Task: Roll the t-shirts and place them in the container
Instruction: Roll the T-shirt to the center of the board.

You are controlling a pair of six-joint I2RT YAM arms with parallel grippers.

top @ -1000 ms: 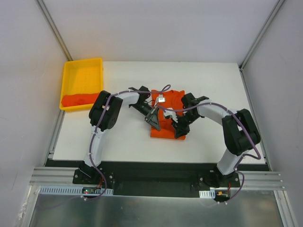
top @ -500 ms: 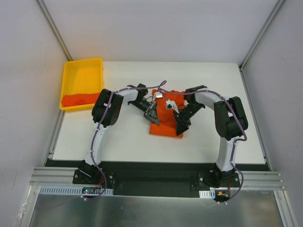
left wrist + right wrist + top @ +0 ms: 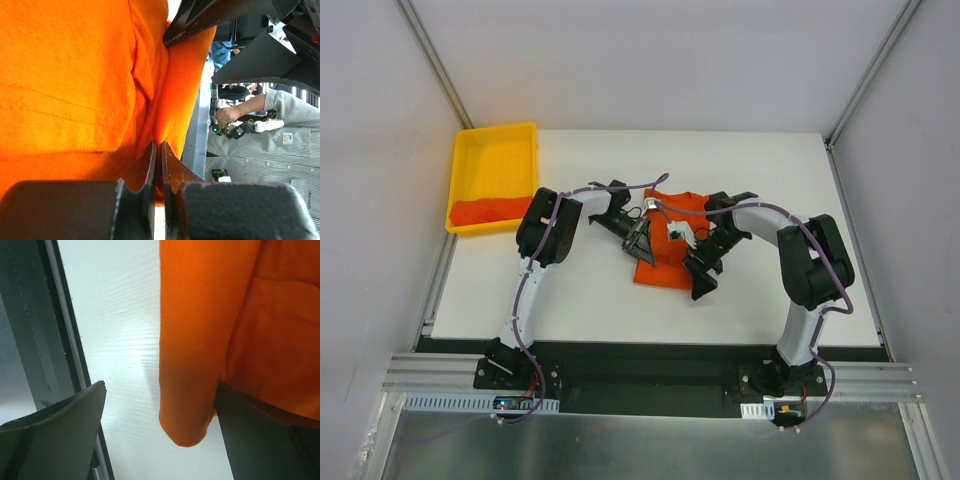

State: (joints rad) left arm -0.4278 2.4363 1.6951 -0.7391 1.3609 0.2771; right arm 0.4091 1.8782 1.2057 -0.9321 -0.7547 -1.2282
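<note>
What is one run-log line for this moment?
left claw: shut on t-shirt | right claw: open around t-shirt edge | second t-shirt: in yellow tray | roll: not finished

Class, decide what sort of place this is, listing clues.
Likely a robotics lab: left arm and right arm bolted at a white table, plain panels around, a person working beyond.

We see a white table (image 3: pixel 770 170), a yellow tray (image 3: pixel 500 170) on its far left corner, a folded orange t-shirt (image 3: pixel 662 272) lying mid-table
</note>
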